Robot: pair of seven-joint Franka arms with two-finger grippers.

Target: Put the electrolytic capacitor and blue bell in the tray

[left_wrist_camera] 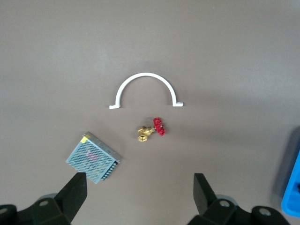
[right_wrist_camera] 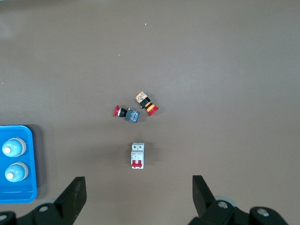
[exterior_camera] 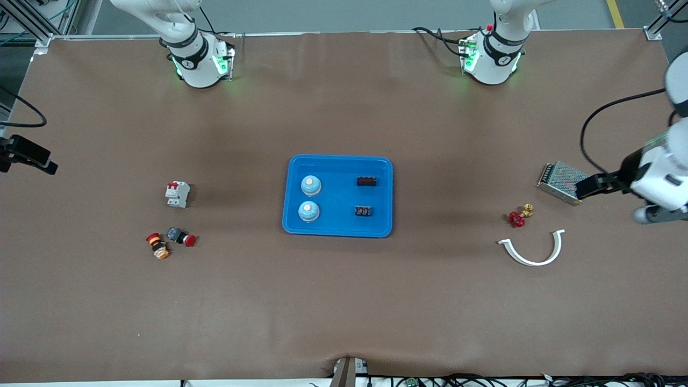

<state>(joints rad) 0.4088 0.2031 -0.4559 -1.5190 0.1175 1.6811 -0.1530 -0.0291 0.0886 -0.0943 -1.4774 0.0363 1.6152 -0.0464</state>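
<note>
The bright blue tray (exterior_camera: pixel 338 167) lies at the table's middle. Two blue bells (exterior_camera: pixel 310 185) (exterior_camera: pixel 308 211) stand in its half toward the right arm's end. Two small black components (exterior_camera: pixel 366 181) (exterior_camera: pixel 363 211) lie in its half toward the left arm's end. My left gripper (exterior_camera: pixel 594 185) is open and empty, up over the metal mesh box (exterior_camera: pixel 559 180). My right gripper (exterior_camera: pixel 29 155) is open and empty, up over the table's edge at the right arm's end. The tray's edge shows in the left wrist view (left_wrist_camera: pixel 293 187), and the tray (right_wrist_camera: pixel 18 197) and bells (right_wrist_camera: pixel 13 147) show in the right wrist view.
Toward the left arm's end lie the mesh box (left_wrist_camera: pixel 93 157), a red-handled brass valve (exterior_camera: pixel 519 216) and a white half-ring clamp (exterior_camera: pixel 535 251). Toward the right arm's end lie a white circuit breaker (exterior_camera: pixel 177 194) and two red push buttons (exterior_camera: pixel 181 237) (exterior_camera: pixel 157 245).
</note>
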